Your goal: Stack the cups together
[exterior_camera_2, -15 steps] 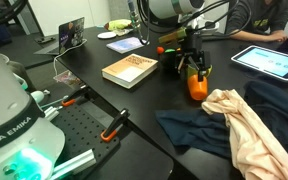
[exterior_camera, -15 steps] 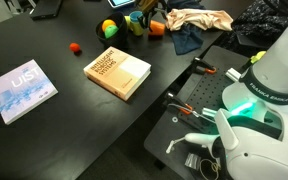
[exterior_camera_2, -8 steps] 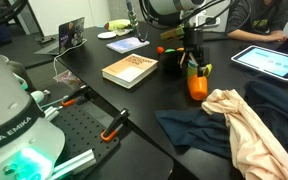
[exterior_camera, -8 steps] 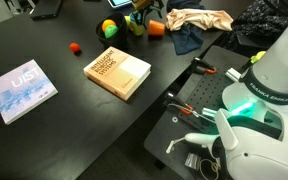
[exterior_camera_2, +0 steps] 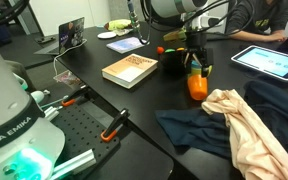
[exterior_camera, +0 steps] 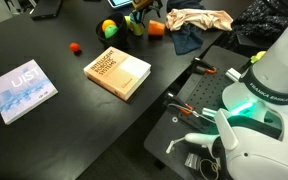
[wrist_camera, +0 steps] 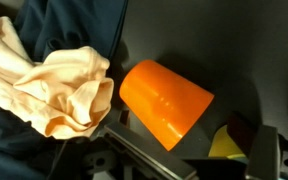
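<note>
An orange cup [wrist_camera: 164,100] lies on its side on the black table, right beside the beige cloth [wrist_camera: 69,92]; it also shows in both exterior views [exterior_camera: 156,29] [exterior_camera_2: 197,86]. My gripper [wrist_camera: 199,162] hangs just above it, open, with its two fingers spread wide at the bottom of the wrist view. A yellow-green cup [wrist_camera: 227,146] peeks out beside the right-hand finger, mostly hidden. In both exterior views the gripper [exterior_camera: 139,17] [exterior_camera_2: 192,60] stands over the cluster of cups. A teal-blue cup [exterior_camera: 133,18] shows only as a small patch by the gripper.
A tan book [exterior_camera: 117,72] lies mid-table and a blue-white book [exterior_camera: 22,88] further off. A tiny red ball [exterior_camera: 74,47], a yellow ball and a green ball sit near the cups. Beige and dark blue cloths [exterior_camera_2: 199,128] are heaped beside them, with a tablet [exterior_camera_2: 269,62] behind.
</note>
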`<state>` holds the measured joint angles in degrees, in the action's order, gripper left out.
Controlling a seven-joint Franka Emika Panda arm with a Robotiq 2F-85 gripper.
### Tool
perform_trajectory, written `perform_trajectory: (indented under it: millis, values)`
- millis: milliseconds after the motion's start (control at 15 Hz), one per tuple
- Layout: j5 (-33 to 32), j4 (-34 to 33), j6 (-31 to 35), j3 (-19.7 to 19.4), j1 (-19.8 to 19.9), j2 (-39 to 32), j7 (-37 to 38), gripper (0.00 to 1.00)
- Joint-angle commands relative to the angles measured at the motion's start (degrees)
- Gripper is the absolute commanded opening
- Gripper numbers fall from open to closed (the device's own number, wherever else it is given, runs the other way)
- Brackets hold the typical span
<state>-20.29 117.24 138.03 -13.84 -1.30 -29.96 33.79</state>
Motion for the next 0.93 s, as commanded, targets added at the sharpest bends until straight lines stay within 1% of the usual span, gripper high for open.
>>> perform_trajectory:
  millis: [0, 400, 733, 867]
  values:
    - [-2.20, 0.74, 2.12, -2.15, -1.82, 0.62, 0.90, 1.00]
    - [-4.33, 1.76, 1.12, -3.27, -2.34, 1.95, 0.66, 1.00]
    - [-4.10, 5.53, 4.28, -3.14, -1.94, 1.97, 0.36, 1.00]
    - [-5.19, 7.08, 7.17, -3.56, -2.41, 2.17, 0.17, 1.00]
